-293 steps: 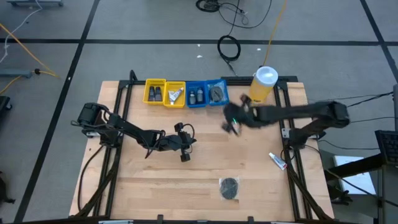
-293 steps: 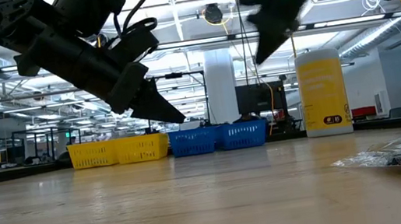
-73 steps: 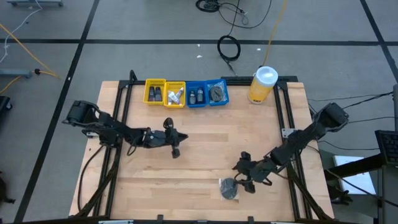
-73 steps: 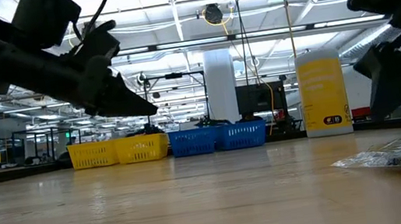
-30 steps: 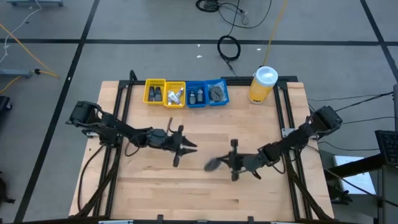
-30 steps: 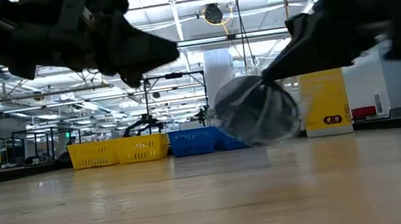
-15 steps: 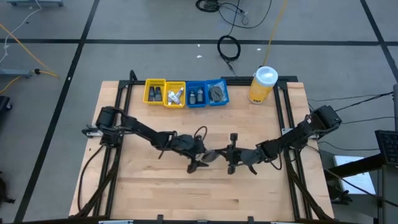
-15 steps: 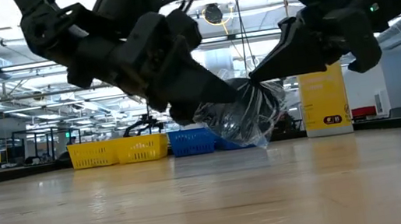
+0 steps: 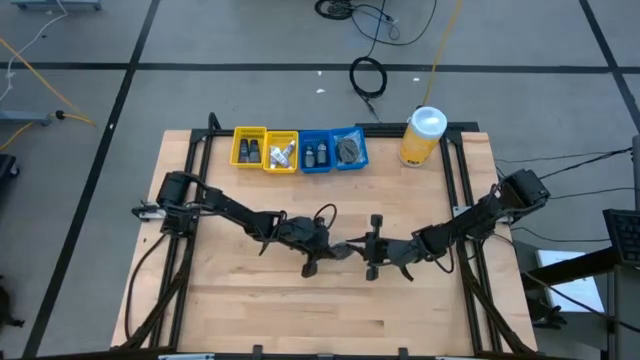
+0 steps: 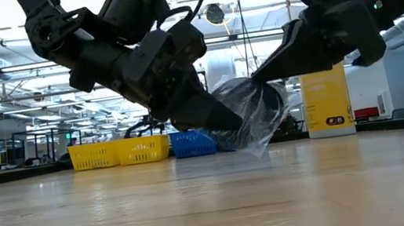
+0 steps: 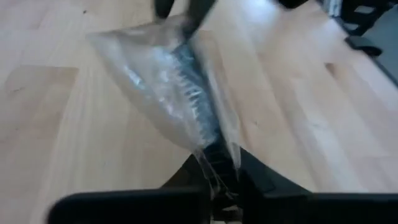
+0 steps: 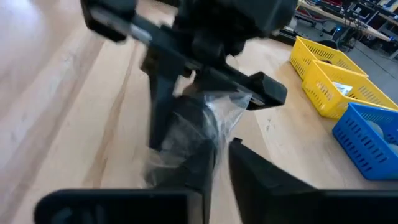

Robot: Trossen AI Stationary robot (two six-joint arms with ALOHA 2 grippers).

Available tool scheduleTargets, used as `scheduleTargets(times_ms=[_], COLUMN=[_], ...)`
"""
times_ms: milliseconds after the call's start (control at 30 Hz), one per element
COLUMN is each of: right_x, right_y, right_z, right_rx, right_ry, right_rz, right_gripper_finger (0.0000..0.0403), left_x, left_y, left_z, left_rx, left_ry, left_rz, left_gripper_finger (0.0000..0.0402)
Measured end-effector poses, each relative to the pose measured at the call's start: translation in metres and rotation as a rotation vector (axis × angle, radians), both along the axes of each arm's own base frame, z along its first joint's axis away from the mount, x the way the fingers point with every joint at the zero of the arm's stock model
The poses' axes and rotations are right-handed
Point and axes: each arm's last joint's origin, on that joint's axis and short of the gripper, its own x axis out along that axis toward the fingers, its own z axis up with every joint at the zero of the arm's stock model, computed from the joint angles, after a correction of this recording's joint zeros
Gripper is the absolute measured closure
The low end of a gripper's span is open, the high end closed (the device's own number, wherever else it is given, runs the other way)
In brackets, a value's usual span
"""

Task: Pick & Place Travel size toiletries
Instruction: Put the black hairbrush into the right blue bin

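Because both arms have reached in over the middle of the desk (image 9: 250, 300), the left gripper (image 9: 322, 253) and the right gripper (image 9: 370, 250) face each other with a clear-wrapped dark round packet (image 10: 254, 114) hanging between them above the wood, which reads as a hand-over. Each gripper's fingers are clamped on an opposite edge of the wrapper, so the packet is held from both sides. Already sorted toiletries lie in the yellow bins (image 9: 264, 150) and blue bins (image 9: 333, 150) at the far edge, likely the packet's destination.

clear crinkled packet (image 10: 254, 114) with a dark centre, yellow bins (image 9: 265, 148), blue bins (image 9: 332, 150)
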Motion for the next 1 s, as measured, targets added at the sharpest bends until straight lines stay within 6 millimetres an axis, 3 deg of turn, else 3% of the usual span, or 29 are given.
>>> scheduleTargets(times_ms=[100, 300, 467, 633, 733, 833, 1000], right_x=[-0.002, -0.013, -0.012, -0.003, 0.001, 0.004, 0.004], right_y=[0.000, 0.001, -0.005, -0.016, -0.016, -0.013, -0.013], right_z=[0.006, 0.020, 0.017, 0.003, 0.005, 0.009, 0.008], right_rx=[0.046, 0.174, 0.305, 0.314, 0.359, 0.405, 0.414], right_ry=[-0.026, -0.015, 0.031, 0.055, 0.046, 0.018, 0.017], right_rz=[-0.012, -0.025, -0.017, -0.062, 0.042, 0.125, 0.111], right_gripper_finger=[0.0322, 0.0219, 0.0172, 0.0164, 0.0173, 0.0193, 0.0237], left_x=[0.000, -0.003, -0.004, -0.005, -0.006, -0.006, -0.006], left_y=[0.002, 0.001, -0.006, -0.017, -0.021, -0.022, -0.022], left_z=[-0.001, -0.006, -0.005, -0.004, -0.003, -0.003, -0.002], left_rx=[0.038, 0.151, 0.241, 0.329, 0.370, 0.396, 0.395], left_ry=[0.008, 0.047, 0.025, -0.010, -0.022, -0.025, -0.036], left_rz=[0.039, 0.115, 0.107, 0.045, 0.053, 0.082, 0.094], left_gripper_finger=[0.0387, 0.0341, 0.0346, 0.0367, 0.0374, 0.0376, 0.0363])
